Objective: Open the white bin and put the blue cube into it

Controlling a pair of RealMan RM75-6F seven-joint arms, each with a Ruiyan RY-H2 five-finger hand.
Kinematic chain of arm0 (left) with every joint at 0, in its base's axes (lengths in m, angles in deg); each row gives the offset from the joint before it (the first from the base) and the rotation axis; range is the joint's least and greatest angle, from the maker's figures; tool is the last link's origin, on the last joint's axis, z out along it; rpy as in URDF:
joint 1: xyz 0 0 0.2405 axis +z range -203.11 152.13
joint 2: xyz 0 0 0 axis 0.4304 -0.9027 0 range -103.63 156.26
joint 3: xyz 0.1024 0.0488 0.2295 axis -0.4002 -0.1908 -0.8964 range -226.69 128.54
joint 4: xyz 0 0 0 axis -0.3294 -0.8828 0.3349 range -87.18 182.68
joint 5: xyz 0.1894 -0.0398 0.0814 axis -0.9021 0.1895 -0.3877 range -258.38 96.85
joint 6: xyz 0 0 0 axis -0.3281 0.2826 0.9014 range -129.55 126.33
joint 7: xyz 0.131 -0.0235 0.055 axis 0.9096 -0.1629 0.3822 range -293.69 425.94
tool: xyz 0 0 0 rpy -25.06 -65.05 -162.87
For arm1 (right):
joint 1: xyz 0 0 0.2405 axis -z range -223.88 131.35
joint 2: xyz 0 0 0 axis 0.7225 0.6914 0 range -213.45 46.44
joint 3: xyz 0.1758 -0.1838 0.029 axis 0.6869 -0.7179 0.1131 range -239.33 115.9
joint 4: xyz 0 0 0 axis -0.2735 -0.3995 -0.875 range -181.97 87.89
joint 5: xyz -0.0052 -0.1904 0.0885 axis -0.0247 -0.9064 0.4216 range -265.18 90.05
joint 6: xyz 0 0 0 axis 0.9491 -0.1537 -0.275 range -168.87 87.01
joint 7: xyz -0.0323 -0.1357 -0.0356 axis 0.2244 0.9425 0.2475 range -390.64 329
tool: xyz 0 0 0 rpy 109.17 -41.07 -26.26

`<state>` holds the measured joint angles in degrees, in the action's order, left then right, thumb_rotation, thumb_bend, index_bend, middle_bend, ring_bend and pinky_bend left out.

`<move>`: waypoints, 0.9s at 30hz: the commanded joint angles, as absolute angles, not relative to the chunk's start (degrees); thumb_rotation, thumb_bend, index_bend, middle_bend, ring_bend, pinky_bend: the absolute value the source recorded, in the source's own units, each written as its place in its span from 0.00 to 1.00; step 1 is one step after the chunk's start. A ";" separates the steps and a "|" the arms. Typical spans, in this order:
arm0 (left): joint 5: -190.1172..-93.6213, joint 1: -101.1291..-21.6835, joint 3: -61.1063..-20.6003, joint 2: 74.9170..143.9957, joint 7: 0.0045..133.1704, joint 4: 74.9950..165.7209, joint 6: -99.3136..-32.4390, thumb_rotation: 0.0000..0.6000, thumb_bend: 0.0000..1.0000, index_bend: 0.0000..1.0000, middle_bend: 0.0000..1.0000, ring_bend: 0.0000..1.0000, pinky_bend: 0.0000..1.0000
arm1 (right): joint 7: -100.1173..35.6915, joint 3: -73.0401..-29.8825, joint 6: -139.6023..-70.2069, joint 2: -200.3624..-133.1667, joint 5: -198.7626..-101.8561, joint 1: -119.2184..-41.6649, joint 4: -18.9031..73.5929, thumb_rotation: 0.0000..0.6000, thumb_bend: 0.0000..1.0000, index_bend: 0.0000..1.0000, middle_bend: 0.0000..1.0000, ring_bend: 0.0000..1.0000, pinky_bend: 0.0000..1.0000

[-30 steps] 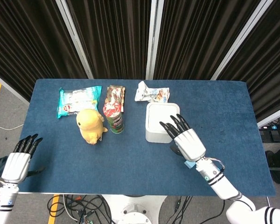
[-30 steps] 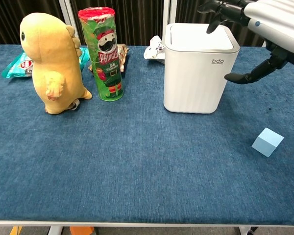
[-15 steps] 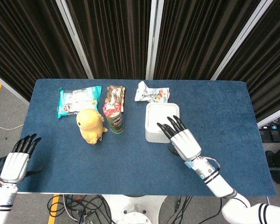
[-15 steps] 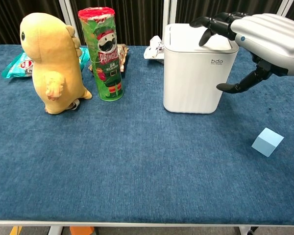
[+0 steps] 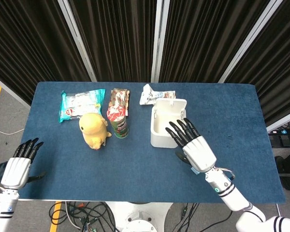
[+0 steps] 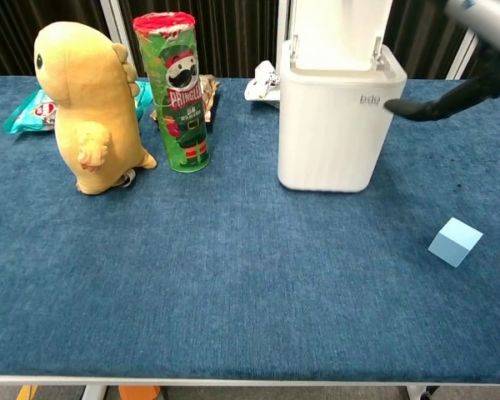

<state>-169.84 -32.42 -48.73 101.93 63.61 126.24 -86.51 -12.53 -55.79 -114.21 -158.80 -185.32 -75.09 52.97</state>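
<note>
The white bin (image 5: 163, 136) (image 6: 332, 125) stands mid-table with its lid (image 5: 171, 107) (image 6: 342, 29) swung up at the back, so the inside shows. My right hand (image 5: 192, 145) hovers over the bin's front right corner, fingers spread, holding nothing; in the chest view only its thumb (image 6: 437, 103) and a bit of the palm show at the top right. The light blue cube (image 6: 455, 242) lies on the cloth to the right of the bin, nearer the front; in the head view my right hand hides it. My left hand (image 5: 20, 164) hangs open off the table's front left corner.
A yellow plush dinosaur (image 5: 93, 130) (image 6: 87, 107) and a green Pringles can (image 5: 118, 120) (image 6: 174, 90) stand left of the bin. Snack packets (image 5: 80, 103) (image 5: 157, 96) lie along the back edge. The blue cloth table (image 5: 135, 169) ends just in front of my arms.
The bin's lid has sprung open and now stands up at the back. My right hand has lifted and drawn back slightly from the lid. The left hand has not moved.
</note>
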 commanded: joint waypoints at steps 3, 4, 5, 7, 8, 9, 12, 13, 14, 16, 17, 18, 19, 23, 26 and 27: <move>-169.83 -32.37 -48.78 101.90 63.66 126.41 -86.49 1.00 0.04 0.10 0.03 0.00 0.11 | -15.52 -63.36 -122.85 -155.92 -190.52 -67.00 51.22 1.00 0.14 0.00 0.07 0.00 0.00; -169.84 -32.40 -48.80 101.91 63.62 126.41 -86.42 1.00 0.04 0.10 0.03 0.00 0.11 | -16.52 -64.80 -123.65 -155.85 -190.27 -65.49 49.83 1.00 0.14 0.00 0.07 0.00 0.00; -169.88 -32.45 -48.83 101.92 63.63 126.39 -86.34 1.00 0.04 0.10 0.03 0.00 0.11 | -17.26 -65.78 -123.82 -155.80 -189.73 -64.47 48.73 1.00 0.14 0.00 0.07 0.00 0.00; -169.94 -32.52 -48.86 101.98 63.73 126.38 -86.23 1.00 0.04 0.10 0.03 0.00 0.11 | -18.52 -67.40 -123.41 -155.70 -188.12 -62.76 46.74 1.00 0.14 0.00 0.07 0.00 0.00; -169.95 -32.53 -48.84 102.06 63.73 126.43 -86.25 1.00 0.04 0.10 0.03 0.00 0.11 | -19.27 -68.27 -122.65 -155.52 -186.91 -61.92 45.73 1.00 0.14 0.00 0.07 0.00 0.00; -169.97 -32.53 -48.83 102.13 63.72 126.45 -86.30 1.00 0.04 0.10 0.03 0.00 0.11 | -19.87 -68.81 -121.99 -155.29 -186.08 -61.45 45.16 1.00 0.14 0.00 0.07 0.00 0.00; -170.01 -32.49 -48.92 102.40 63.74 126.31 -86.27 1.00 0.04 0.10 0.03 0.00 0.11 | -20.87 -69.81 -120.13 -154.38 -184.16 -60.56 44.06 1.00 0.14 0.00 0.08 0.00 0.00; -169.97 -32.48 -48.95 102.46 63.73 126.25 -86.21 1.00 0.04 0.10 0.03 0.00 0.11 | -20.65 -69.89 -119.67 -154.14 -183.79 -60.44 43.86 1.00 0.14 0.00 0.09 0.01 0.00; -169.88 -32.45 -48.98 102.54 63.70 126.20 -86.13 1.00 0.04 0.10 0.03 0.00 0.11 | -20.18 -69.93 -118.94 -153.92 -183.28 -60.37 43.66 1.00 0.14 0.00 0.10 0.02 0.00; -169.84 -32.40 -49.03 102.64 63.62 126.10 -86.10 1.00 0.04 0.10 0.03 0.00 0.11 | -19.53 -69.79 -117.48 -153.74 -182.22 -60.49 43.55 1.00 0.14 0.00 0.13 0.04 0.01; -169.82 -32.40 -49.05 102.70 63.55 125.96 -86.03 1.00 0.04 0.10 0.03 0.00 0.11 | -19.11 -69.58 -116.22 -153.67 -181.32 -60.74 43.64 1.00 0.15 0.00 0.14 0.05 0.02; -169.80 -32.42 -49.06 102.76 63.48 125.86 -85.98 1.00 0.04 0.10 0.03 0.00 0.11 | -18.82 -69.43 -115.13 -153.63 -180.63 -61.00 43.82 1.00 0.15 0.00 0.16 0.06 0.04; -169.78 -32.40 -49.07 102.78 63.43 125.81 -85.97 1.00 0.04 0.10 0.03 0.00 0.11 | -18.52 -69.27 -114.05 -153.63 -180.03 -61.32 44.01 1.00 0.15 0.00 0.17 0.08 0.07; -169.63 -32.23 -49.06 102.69 63.12 125.65 -86.08 1.00 0.04 0.10 0.03 0.00 0.11 | -16.37 -68.68 -109.41 -154.50 -178.23 -62.95 44.09 1.00 0.16 0.01 0.23 0.16 0.22; -169.52 -32.08 -49.05 102.73 62.85 125.45 -86.24 1.00 0.04 0.10 0.03 0.00 0.11 | -15.08 -68.14 -106.81 -155.57 -177.04 -63.93 44.17 1.00 0.16 0.03 0.25 0.19 0.27; -169.47 -32.05 -49.04 102.76 62.76 125.36 -86.22 1.00 0.04 0.10 0.03 0.00 0.11 | -14.79 -67.93 -106.23 -155.91 -176.77 -64.21 44.06 1.00 0.17 0.03 0.26 0.19 0.27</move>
